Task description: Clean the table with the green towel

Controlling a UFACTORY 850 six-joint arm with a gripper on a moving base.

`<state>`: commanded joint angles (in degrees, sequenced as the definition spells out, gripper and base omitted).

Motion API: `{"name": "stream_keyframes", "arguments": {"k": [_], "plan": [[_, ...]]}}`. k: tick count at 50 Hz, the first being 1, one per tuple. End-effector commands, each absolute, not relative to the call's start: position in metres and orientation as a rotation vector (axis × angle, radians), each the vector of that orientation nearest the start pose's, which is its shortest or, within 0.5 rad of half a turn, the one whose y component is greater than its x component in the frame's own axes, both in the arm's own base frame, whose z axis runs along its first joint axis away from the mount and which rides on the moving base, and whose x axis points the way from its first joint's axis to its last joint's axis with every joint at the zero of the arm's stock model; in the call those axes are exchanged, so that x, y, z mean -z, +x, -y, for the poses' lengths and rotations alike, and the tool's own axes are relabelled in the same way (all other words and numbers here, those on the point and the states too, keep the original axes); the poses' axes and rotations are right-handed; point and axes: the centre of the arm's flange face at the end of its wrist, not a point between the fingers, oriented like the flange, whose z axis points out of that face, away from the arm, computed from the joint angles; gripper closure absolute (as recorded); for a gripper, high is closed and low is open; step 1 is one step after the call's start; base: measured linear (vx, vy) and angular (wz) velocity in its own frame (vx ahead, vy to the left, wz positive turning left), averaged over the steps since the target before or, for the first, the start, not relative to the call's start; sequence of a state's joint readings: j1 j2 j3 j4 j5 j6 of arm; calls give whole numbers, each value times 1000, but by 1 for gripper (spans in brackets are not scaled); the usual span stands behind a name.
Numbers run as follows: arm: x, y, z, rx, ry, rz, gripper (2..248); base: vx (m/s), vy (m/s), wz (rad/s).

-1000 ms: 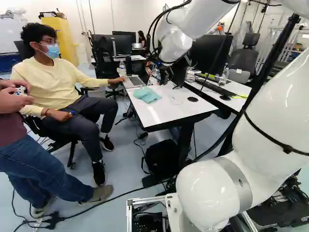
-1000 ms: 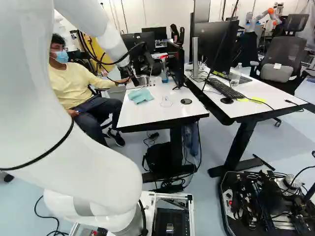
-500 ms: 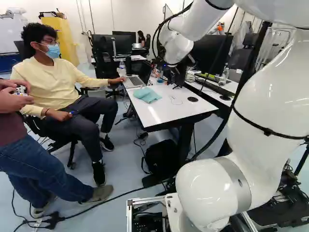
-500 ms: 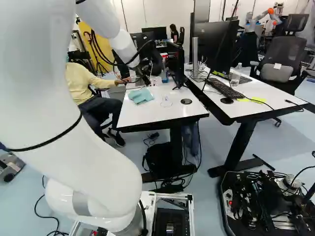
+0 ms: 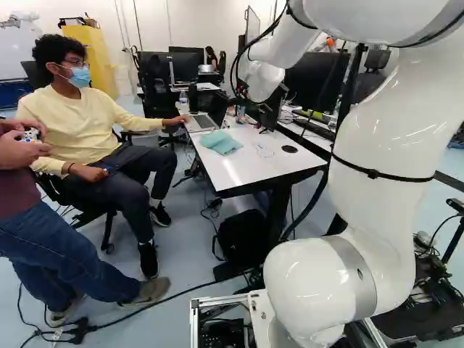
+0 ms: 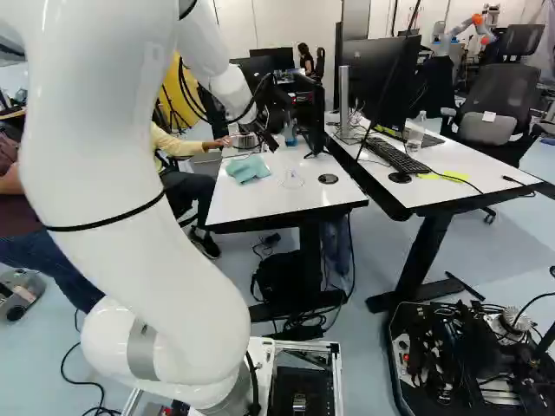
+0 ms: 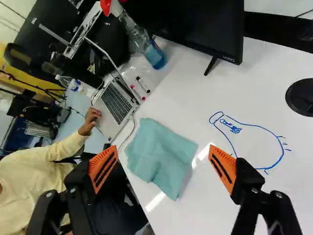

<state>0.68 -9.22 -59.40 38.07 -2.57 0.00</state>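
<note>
Your gripper [image 7: 163,147] stood wide open, holding nothing. Ahead of it, the green towel [image 7: 159,155] lay crumpled on the table [image 7: 210,205], near the laptop [image 7: 115,104]. Closing too high risked pinching only a loose fold, liable to slip mid-wipe.

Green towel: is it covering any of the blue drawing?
No, the towel lies beside the drawing, with bare white tabletop between them.

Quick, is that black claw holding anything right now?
Black, orange-padded two-finger gripper: open, holding nothing; the green cloth towel lies on the white table.
</note>
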Motion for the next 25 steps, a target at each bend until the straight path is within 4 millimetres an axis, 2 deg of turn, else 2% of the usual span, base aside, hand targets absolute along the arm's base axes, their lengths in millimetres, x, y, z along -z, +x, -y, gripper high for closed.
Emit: {"name": "stream_keyframes", "arguments": {"k": [16,25], "plan": [[-512,545,-31,1088,-2637,-580,3,0,0,0],[-501,546,-46,1082,-2705,-427,3,0,0,0]]}}
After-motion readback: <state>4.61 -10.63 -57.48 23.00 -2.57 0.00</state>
